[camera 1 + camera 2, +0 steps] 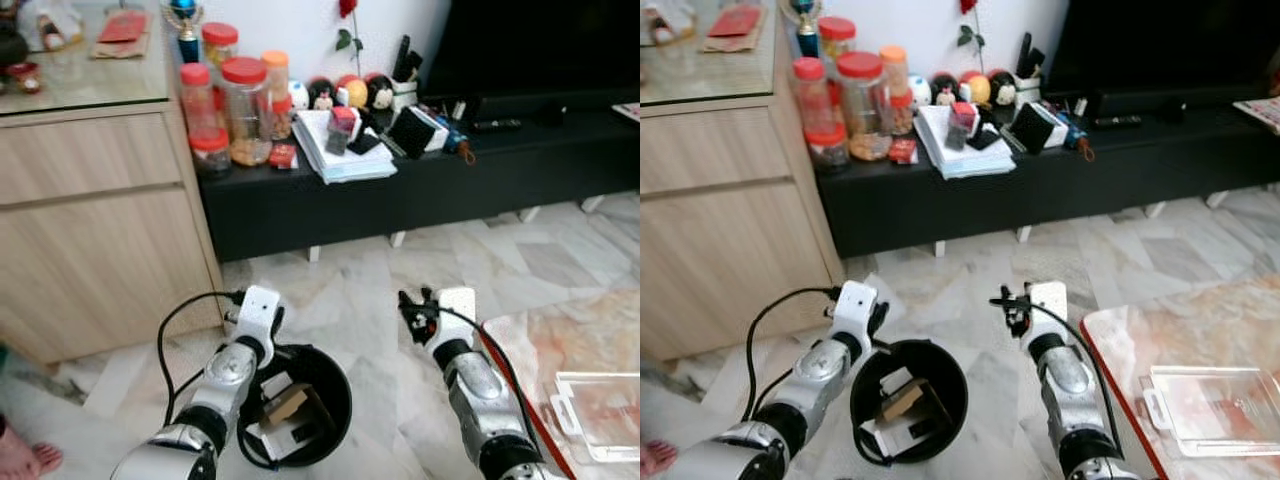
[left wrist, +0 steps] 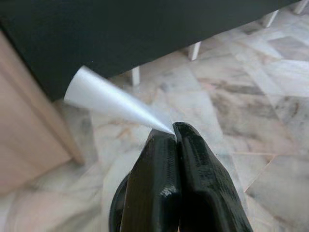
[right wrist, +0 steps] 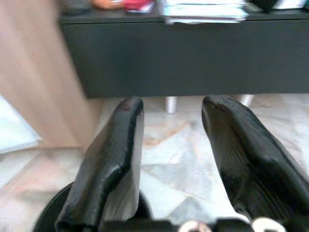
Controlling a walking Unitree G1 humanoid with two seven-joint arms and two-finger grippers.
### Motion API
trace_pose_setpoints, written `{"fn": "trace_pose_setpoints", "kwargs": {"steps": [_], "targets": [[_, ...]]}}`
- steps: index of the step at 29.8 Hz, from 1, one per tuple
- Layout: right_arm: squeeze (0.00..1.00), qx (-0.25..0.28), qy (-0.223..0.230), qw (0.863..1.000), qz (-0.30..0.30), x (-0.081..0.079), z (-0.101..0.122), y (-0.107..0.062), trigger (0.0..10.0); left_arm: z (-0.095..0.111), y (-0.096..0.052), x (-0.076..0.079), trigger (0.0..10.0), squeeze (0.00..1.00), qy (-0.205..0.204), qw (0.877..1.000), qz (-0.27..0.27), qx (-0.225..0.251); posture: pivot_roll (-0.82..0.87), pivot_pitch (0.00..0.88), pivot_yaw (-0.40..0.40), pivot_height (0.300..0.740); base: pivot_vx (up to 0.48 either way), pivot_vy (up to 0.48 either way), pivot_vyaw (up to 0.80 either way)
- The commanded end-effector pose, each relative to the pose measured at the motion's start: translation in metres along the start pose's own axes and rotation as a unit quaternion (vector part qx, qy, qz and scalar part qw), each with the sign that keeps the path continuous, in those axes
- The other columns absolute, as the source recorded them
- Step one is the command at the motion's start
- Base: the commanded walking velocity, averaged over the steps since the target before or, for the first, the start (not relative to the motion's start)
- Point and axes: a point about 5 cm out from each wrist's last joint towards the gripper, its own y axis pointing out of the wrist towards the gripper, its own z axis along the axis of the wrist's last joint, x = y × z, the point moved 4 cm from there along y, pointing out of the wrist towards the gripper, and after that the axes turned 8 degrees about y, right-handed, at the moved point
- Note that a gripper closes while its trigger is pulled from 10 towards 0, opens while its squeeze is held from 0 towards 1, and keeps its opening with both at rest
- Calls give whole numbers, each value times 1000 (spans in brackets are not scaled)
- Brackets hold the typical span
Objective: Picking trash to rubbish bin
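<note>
White sheet pinched in left gripper (image 2: pixel 175 133) blurred, kind unclear. Round black rubbish bin (image 1: pixel 338 395) partly behind left arm; contents indistinct.

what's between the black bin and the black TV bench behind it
Bare marble floor lies between the black bin and the TV bench, as the left eye view shows. The left gripper, shut on a white scrap, hangs by the bin's far-left edge.

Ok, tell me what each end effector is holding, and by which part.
Left end effector pinches a white paper scrap by its narrow tip. Right end effector is open, holding nothing.
</note>
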Motion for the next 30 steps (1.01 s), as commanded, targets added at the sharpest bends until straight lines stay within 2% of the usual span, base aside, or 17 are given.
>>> {"fn": "trace_pose_setpoints", "kwargs": {"steps": [1,5,12,24,30], "targets": [[0,-5,-7,1000,13,-1,1,0,10000,-5,0,6,10000,0,-6,1000,-12,-14,142,115,-105,740,0,0,0],[0,-19,-14,998,58,-9,2,-2,10000,-17,-3,10,10000,0,-6,999,-24,-45,112,125,-119,740,0,0,0],[0,-20,-18,995,91,-13,6,-6,10000,-22,-3,10,10000,0,-9,998,-19,-62,99,131,-130,740,0,0,0],[0,-36,-30,992,118,-18,5,-13,10000,-10,2,-1,10000,0,13,998,19,-50,81,149,-150,740,0,0,0],[0,-44,-32,990,132,-21,6,-17,10000,-7,4,-6,10000,0,9,998,33,-51,76,155,-155,740,0,0,0]]}}
